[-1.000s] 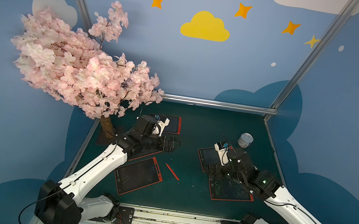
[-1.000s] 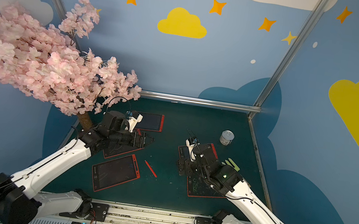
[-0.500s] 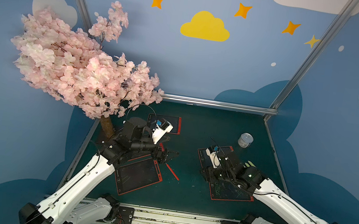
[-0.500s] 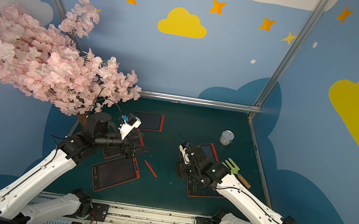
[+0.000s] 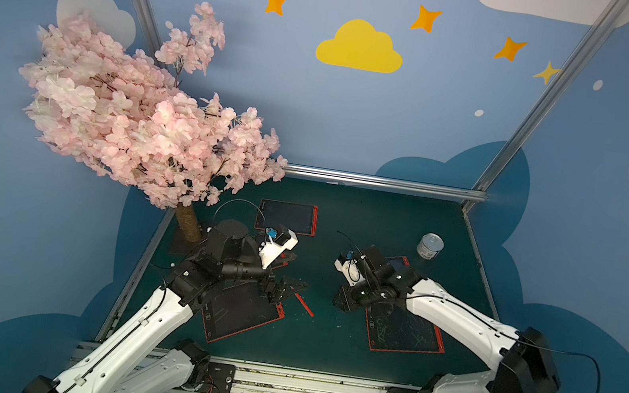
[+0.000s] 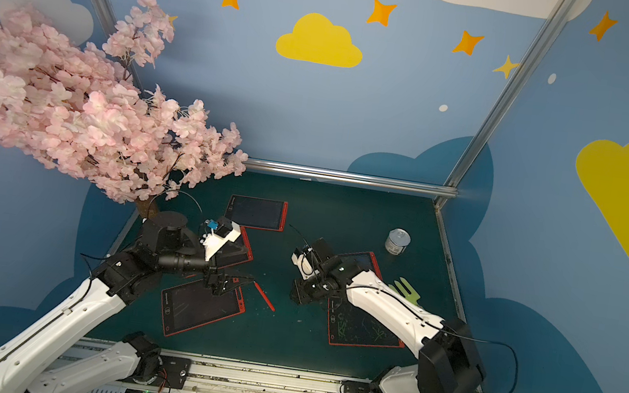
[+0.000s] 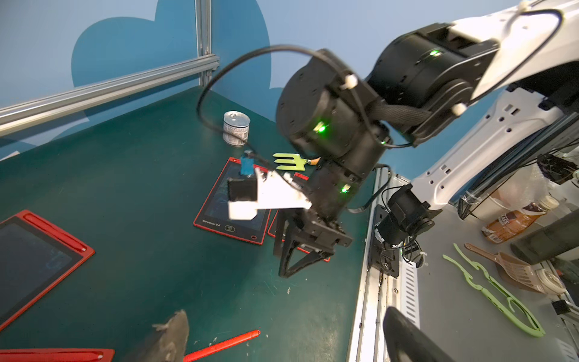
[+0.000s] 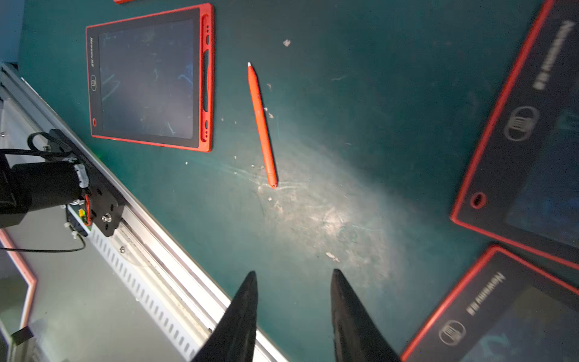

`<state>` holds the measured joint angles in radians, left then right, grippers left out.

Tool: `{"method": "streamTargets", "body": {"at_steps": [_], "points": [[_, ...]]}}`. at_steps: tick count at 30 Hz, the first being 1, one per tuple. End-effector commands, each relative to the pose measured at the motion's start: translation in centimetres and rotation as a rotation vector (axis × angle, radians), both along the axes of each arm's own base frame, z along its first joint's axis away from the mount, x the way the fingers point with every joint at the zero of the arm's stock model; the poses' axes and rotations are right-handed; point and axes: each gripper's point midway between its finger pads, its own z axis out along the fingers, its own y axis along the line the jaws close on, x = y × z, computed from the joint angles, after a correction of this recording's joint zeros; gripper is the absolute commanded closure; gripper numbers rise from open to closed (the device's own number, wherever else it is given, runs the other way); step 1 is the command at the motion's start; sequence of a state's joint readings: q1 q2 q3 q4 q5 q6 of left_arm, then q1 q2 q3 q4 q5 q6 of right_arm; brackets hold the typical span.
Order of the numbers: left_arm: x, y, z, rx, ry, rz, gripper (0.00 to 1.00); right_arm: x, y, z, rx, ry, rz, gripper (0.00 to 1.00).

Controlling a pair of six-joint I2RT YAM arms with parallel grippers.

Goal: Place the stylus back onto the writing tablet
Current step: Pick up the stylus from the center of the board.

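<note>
Left gripper (image 5: pixel 296 289) is hovering, jaws wide apart, just by the stylus (image 5: pixel 304 304) lying on the mat (image 5: pixel 324 349) beside the writing tablet (image 5: pixel 242 314). Right gripper (image 8: pixel 293 271) is hanging half-spread, empty. Stylus is looking light, stiff and slick, so pinching mid-barrel seems best.

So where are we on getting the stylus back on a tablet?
Nothing is done yet: the stylus lies on the mat, not on any tablet. In hand: the left gripper is open near one end of it, not gripping; the right gripper is empty, jaws apart. Left: grasp it and seat it in the empty slot of the near tablet.
</note>
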<state>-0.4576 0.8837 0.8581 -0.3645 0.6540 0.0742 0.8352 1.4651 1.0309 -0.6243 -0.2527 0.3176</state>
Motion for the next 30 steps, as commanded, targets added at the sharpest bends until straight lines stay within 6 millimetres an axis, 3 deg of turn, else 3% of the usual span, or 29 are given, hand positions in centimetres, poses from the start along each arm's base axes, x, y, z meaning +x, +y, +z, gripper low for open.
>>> {"method": "streamTargets", "body": {"at_steps": [1, 12, 30], "points": [[-0.2, 0.3, 0.5, 0.004, -0.031, 0.010, 0.04, -0.5, 1.9, -0.1, 0.024, 0.034, 0.044, 0.64], [0.2, 0.9, 0.6, 0.001, -0.062, 0.062, 0.03, -0.1, 4.9, -3.6, -0.074, 0.046, 0.057, 0.72], [0.2, 0.5, 0.5, -0.009, -0.033, 0.040, 0.04, 0.3, 6.2, -7.2, -0.203, 0.056, 0.102, 0.80]]}}
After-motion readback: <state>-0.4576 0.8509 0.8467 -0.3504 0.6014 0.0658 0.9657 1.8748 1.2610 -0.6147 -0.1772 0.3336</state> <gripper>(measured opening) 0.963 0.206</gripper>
